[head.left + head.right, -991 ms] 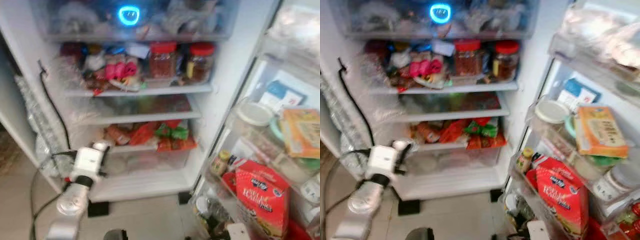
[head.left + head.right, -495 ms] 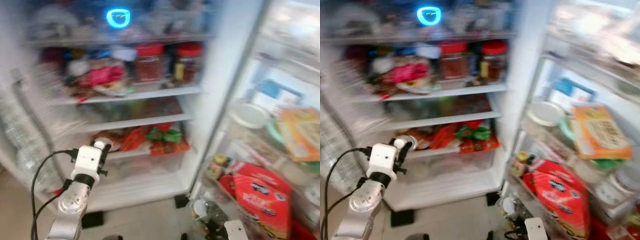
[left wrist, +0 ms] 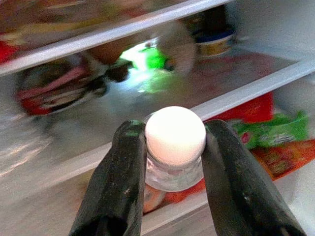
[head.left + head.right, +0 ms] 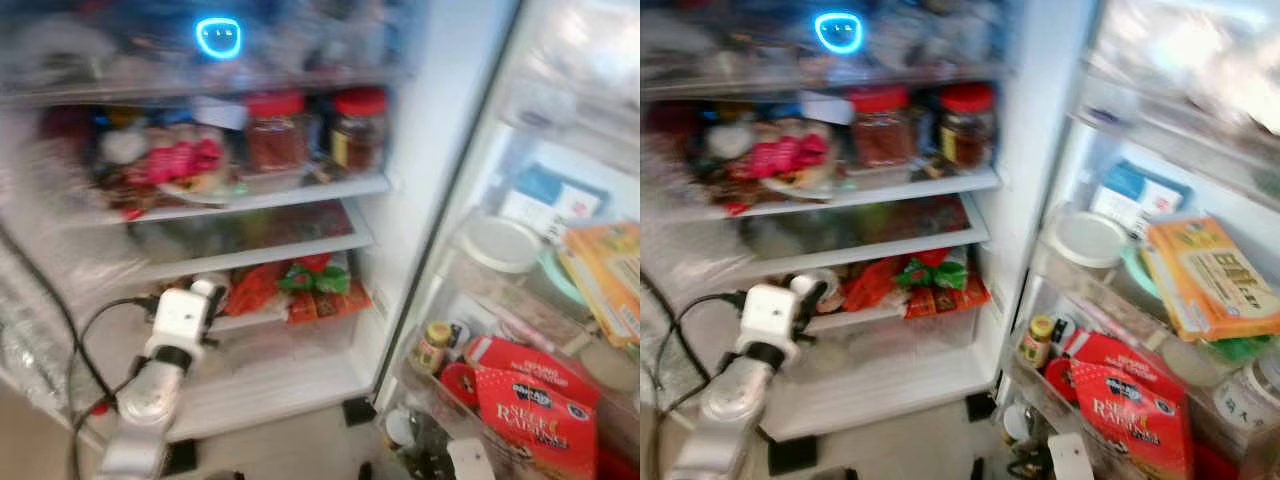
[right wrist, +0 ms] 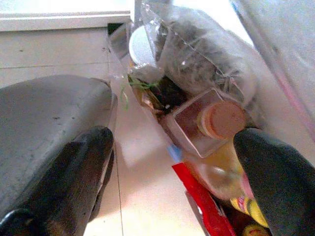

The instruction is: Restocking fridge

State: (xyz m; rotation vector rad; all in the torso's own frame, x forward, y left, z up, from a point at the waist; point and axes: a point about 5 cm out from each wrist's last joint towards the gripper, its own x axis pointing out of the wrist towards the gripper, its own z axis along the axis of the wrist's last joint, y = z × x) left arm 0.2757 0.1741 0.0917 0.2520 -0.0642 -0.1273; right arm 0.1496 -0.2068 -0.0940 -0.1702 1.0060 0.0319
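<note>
My left gripper [image 3: 173, 135] is shut on a small clear bottle with a white cap [image 3: 175, 133]. I hold it on its side in front of the fridge's lower shelf [image 4: 250, 318], just left of the red and green packets [image 4: 315, 290]. In the left eye view the white wrist unit [image 4: 180, 320] and the bottle top [image 4: 205, 288] sit at the shelf's front edge. My right gripper [image 5: 177, 142] hangs low by the door's bottom bin, open, with nothing between its fingers [image 5: 88, 162].
Two red-lidded jars [image 4: 275, 135] stand on an upper shelf [image 4: 260, 198] beside pink packets [image 4: 185, 160]. The open door at the right holds a red carton [image 4: 530, 415], an orange box [image 4: 605, 275] and a white-lidded tub [image 4: 497, 242]. A plastic bag of greens [image 5: 197, 54] lies by the right gripper.
The camera has swung, so the fridge sits further left in the picture. My left gripper still holds the bottle at the lower shelf's front.
</note>
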